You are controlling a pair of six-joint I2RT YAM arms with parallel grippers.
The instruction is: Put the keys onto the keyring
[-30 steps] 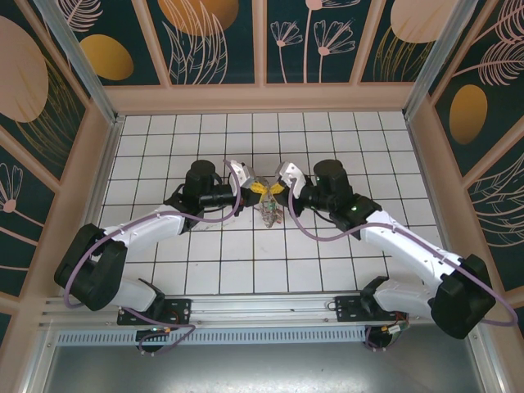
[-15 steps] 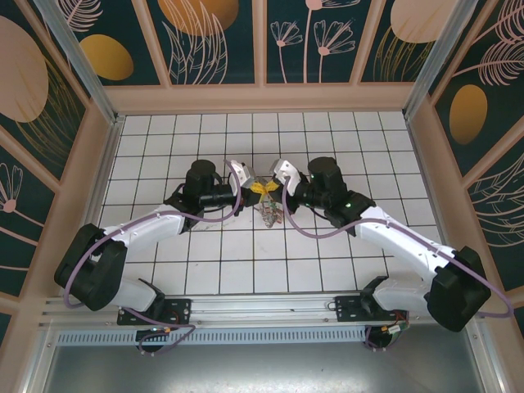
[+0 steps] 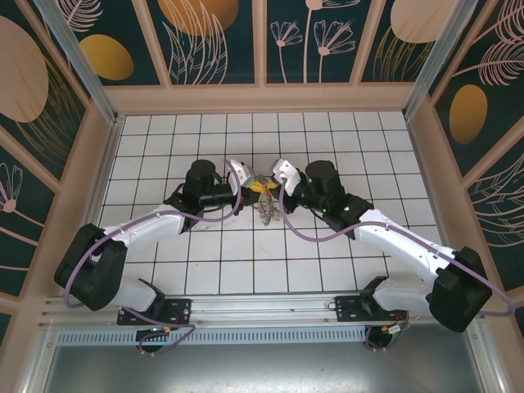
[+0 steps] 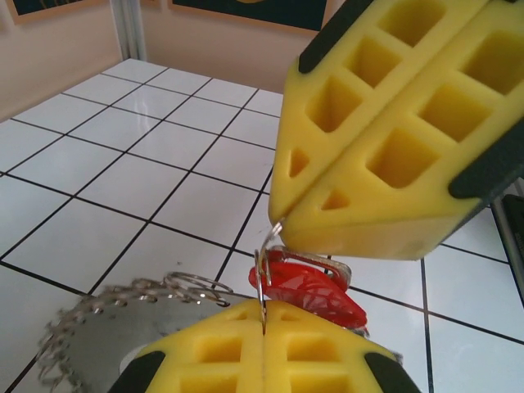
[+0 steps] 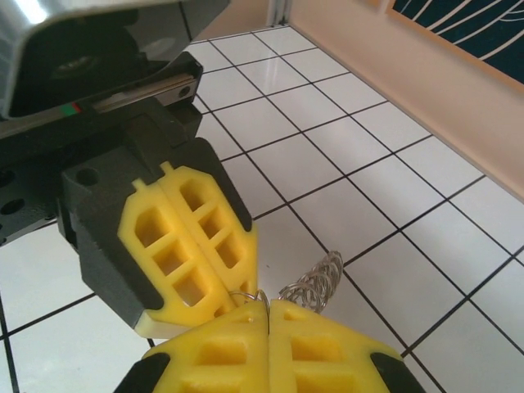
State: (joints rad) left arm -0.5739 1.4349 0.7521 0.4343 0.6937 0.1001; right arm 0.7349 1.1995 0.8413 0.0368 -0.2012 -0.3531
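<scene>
Keys: red-tagged one (image 4: 315, 288) hangs on wire loop (image 4: 259, 282), centre of table (image 3: 205, 270); keyring (image 4: 98, 323) is that loop.
Left gripper (image 4: 264, 348): pinched tight on wire loop, reaching from 9 o'clock.
Right gripper (image 5: 268, 323): likewise, from 3 o'clock.
Risk: thin loop may twist or slip from either grip, dropping the key.

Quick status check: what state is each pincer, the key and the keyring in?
Left pincer: shut on the wire loop.
Right pincer: shut on the same wire loop.
Red-tagged key: dangling at the loop.
Keyring: the wire loop at the pincer tips, gripped.
</scene>
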